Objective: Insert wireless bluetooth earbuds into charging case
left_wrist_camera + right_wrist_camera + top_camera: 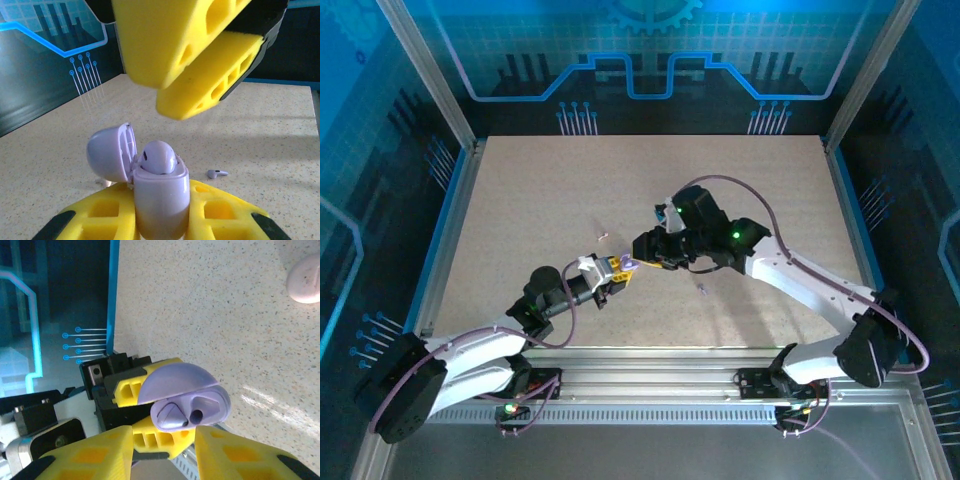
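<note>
So the speckled counter (520,200) is mostly bare, and all the action is around its middle, a bit toward the near edge, where the two arms meet.

The left gripper (616,270) is clamped on the lilac case (160,200) and holds it upright off the counter. Its lid (107,152) is flipped open to the side. The right gripper (164,440) hangs right over the open case with its fingers parted and nothing between them that I can see.

There's also a pale round thing (305,282) lying on the counter in the right wrist view. It's probably a second case, and it looks closed.

Now the small stuff. One lilac earbud (159,156) is already sitting in the case, its rounded end poking up. From the right wrist view, the slot next to it looks empty. A second lilac earbud (216,173) lies loose on the counter, near the grippers on their right-hand side. There's also a tiny pinkish bit (605,236) on the counter just on the far side of the left gripper, likely one of the pale earbuds, but it's too small to be sure.

My read is that we're roughly a quarter done. One earbud is in, the loose lilac one looks like the next pickup, and the pale set hasn't been touched.
</note>
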Robot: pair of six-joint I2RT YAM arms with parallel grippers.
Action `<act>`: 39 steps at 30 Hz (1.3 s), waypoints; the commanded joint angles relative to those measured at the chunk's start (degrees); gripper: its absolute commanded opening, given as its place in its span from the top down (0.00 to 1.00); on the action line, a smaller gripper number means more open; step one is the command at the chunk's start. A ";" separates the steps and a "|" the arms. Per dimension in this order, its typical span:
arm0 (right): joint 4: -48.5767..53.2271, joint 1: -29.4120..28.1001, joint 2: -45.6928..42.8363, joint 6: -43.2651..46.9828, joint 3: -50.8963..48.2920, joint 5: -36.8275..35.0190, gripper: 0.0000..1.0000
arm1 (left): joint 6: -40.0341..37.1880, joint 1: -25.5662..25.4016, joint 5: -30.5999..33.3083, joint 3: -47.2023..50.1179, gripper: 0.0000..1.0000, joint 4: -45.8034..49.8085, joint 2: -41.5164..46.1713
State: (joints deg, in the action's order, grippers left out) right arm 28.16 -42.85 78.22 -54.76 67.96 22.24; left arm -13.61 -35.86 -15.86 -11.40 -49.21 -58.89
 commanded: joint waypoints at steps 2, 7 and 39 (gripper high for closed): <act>11.36 2.38 -1.92 11.24 5.35 -2.81 0.62 | 0.66 -0.53 0.00 -0.10 0.93 -2.54 -1.16; 20.48 6.75 -2.45 21.28 6.30 -3.71 0.63 | 1.84 -0.53 -2.36 -1.02 0.93 -2.97 -3.72; 36.09 17.06 10.99 54.74 2.51 -24.79 0.64 | 5.09 -5.03 -0.32 1.91 0.94 -22.79 -16.74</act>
State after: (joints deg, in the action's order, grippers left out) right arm 62.19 -25.19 87.77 -1.61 68.64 -0.36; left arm -6.59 -40.38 -16.73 -10.04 -73.36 -77.76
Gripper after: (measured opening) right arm 0.363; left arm 0.200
